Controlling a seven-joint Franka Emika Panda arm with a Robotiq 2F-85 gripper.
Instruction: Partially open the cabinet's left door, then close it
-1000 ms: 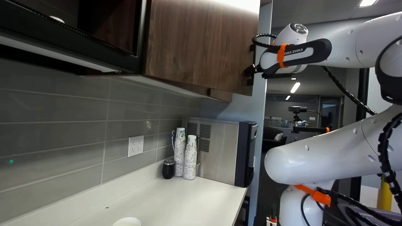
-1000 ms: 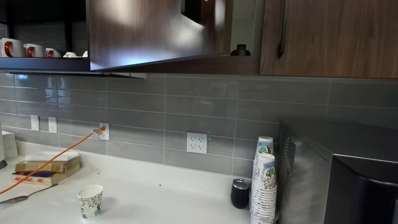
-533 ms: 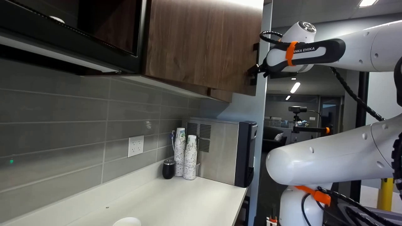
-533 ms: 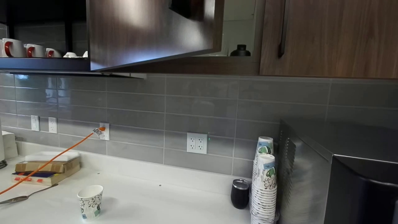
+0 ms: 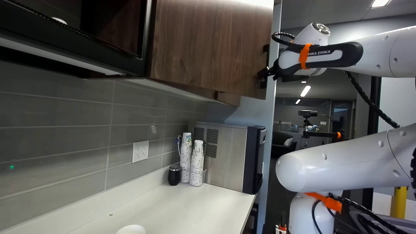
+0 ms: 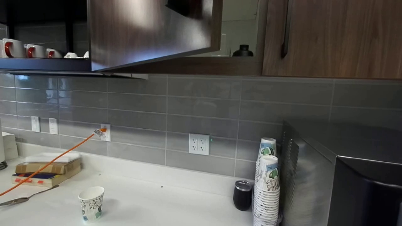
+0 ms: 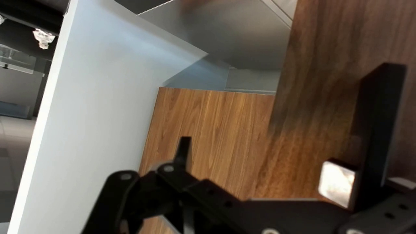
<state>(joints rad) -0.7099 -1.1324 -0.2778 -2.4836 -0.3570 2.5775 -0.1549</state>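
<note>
The flat, wood-grained left door (image 6: 150, 34) is hanging ajar before us on the wall-hung cabinet (image 6: 194, 66), its glossy face catching light.
A gripper (image 7: 260, 162) is sitting at the straight black handle (image 7: 382, 130), fingers standing wide apart, one close beside it. Below, smooth grey tiles (image 6: 135, 102) are stretching above a white counter (image 6: 157, 207), where patterned paper cups (image 6: 267, 194) are rising in stacks.

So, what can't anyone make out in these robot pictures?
Left door: top cut off by picture edges, both exterior views.
Cabinet interior: mostly hidden by that door, both exterior views.
Dark object inside: base hidden by cabinet's bottom edge, in an exterior view.
Bright shape: too small and blurred to identify, wrist view.
</note>
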